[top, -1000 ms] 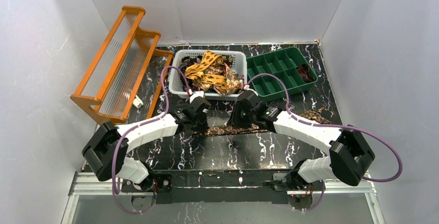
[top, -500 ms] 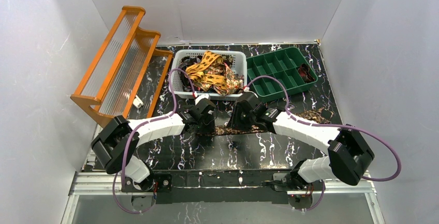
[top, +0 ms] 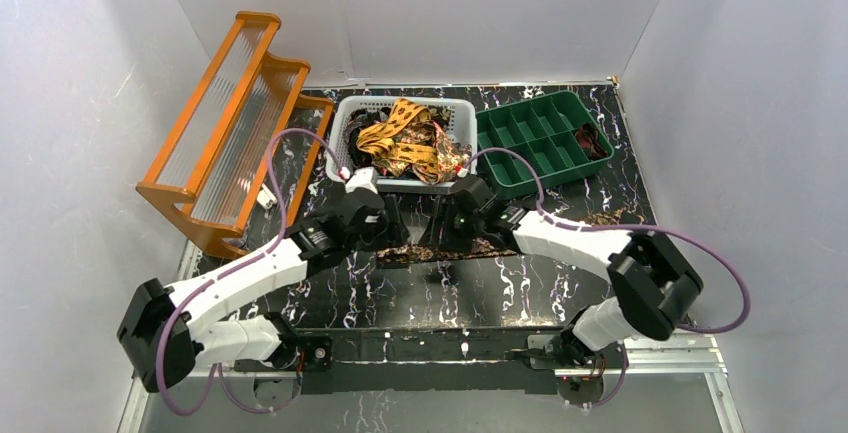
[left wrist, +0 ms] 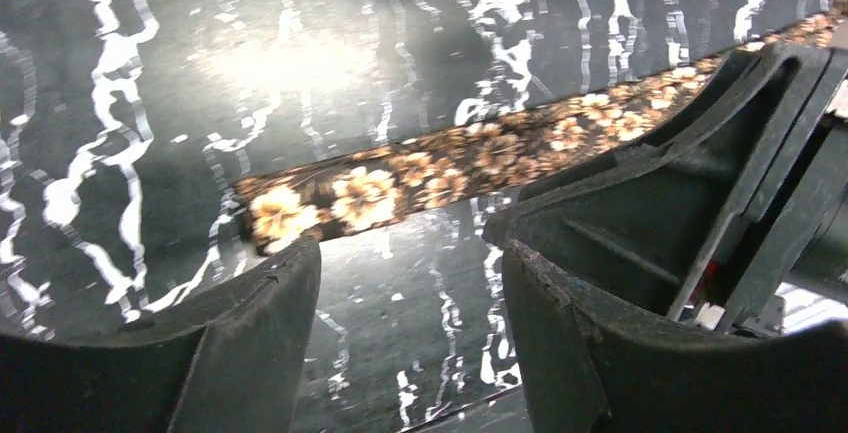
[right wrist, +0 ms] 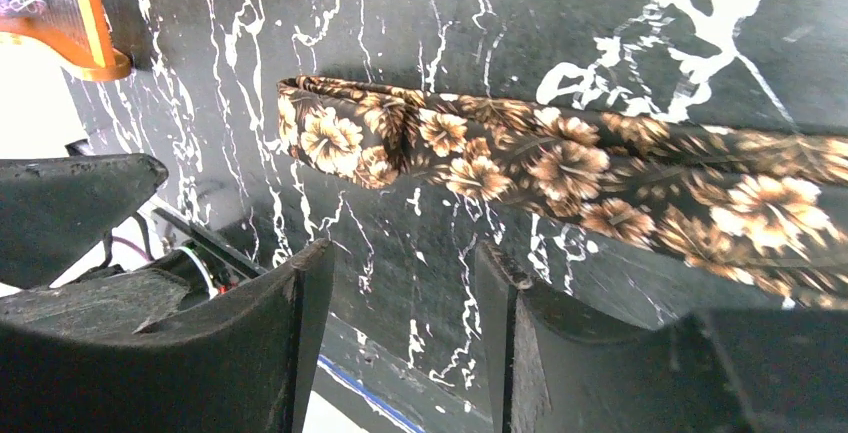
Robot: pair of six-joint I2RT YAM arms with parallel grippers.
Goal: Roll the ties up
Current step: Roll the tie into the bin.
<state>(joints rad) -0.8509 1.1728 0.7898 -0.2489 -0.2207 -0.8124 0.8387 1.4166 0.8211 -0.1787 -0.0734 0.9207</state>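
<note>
Looking at the desk (top: 500,288), you are seeing one tie (top: 425,252) lying flat on it, in front of the basket and running sideways under both arms. Your left claw (left wrist: 410,249) is hanging just over the tie's narrow end with its jaws standing well apart and nothing between them. Your right claw (right wrist: 405,250) is hovering beside the same stretch, also parted and gripping nothing. From the right wrist, the end of the tie seems to be doubling back on itself in a short fold.

You are dealing with thin, limp, light cloth here. It is probably going to slide on the glossy desk and sag or unroll the moment it is let go. Taking it at the folded end, pinching across the full width, is looking like the best hold for starting a tight roll, with the other claw pressing the strip down further along.

Behind the arms, the white basket (top: 345,163) is holding a tangled heap of ties (top: 405,141), yellow-orange and dark. The green tray (top: 520,163) beside it is divided into compartments. The one at its right end is carrying a dark bundle (top: 592,141), likely a rolled tie, though it is too small to tell.
</note>
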